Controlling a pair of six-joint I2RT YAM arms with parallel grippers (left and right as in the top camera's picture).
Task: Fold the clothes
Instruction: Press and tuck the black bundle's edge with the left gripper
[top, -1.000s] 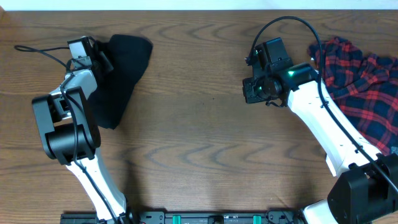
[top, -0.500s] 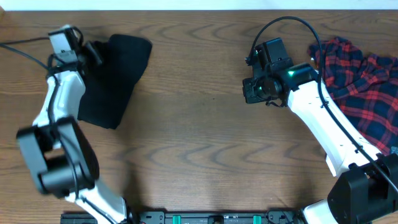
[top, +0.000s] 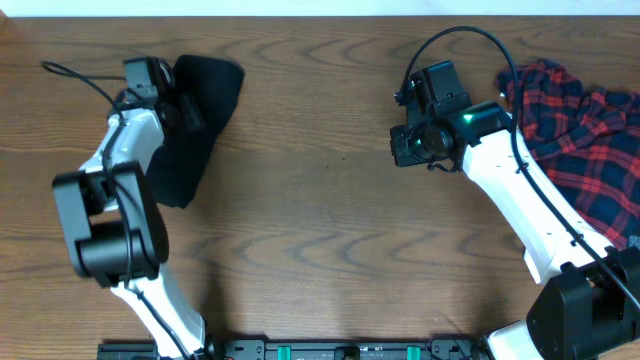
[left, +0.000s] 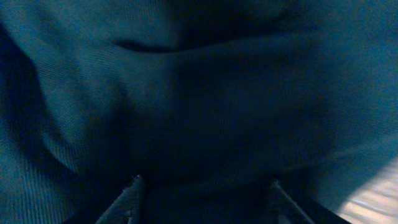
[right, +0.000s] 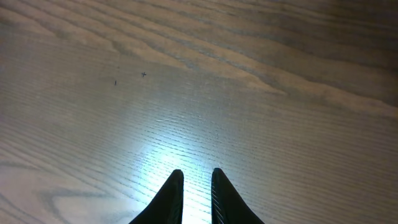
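Step in hand: work on the black shirt (top: 215, 85). It lies at the far left of the desk (top: 320, 200) as a narrow, fairly smooth folded bundle, its lower end tapering toward your side. No collar or logo can be made out.

Left tool (left: 203, 196): fingers stand wide apart, low over the dark cloth. Its wrist view is filled with fabric and one deep crease. I see nothing pinched between the fingers, though the picture is dim.

Right tool (right: 197, 186): narrow, the fingertips almost meeting, holding nothing. It hangs over bare wood right of centre, just beside the plaid garment (top: 585, 140) but not touching it. That garment sits crumpled at the right edge.

Judgement: the task is far from done. The black shirt shows a fairly neat, flat fold; the plaid piece does not.

Next move, as I read it: you need a firm pinch on one edge or corner of the black shirt, not on the bulk. Pick a single layer. Otherwise the bundle drags as a lump instead of folding.
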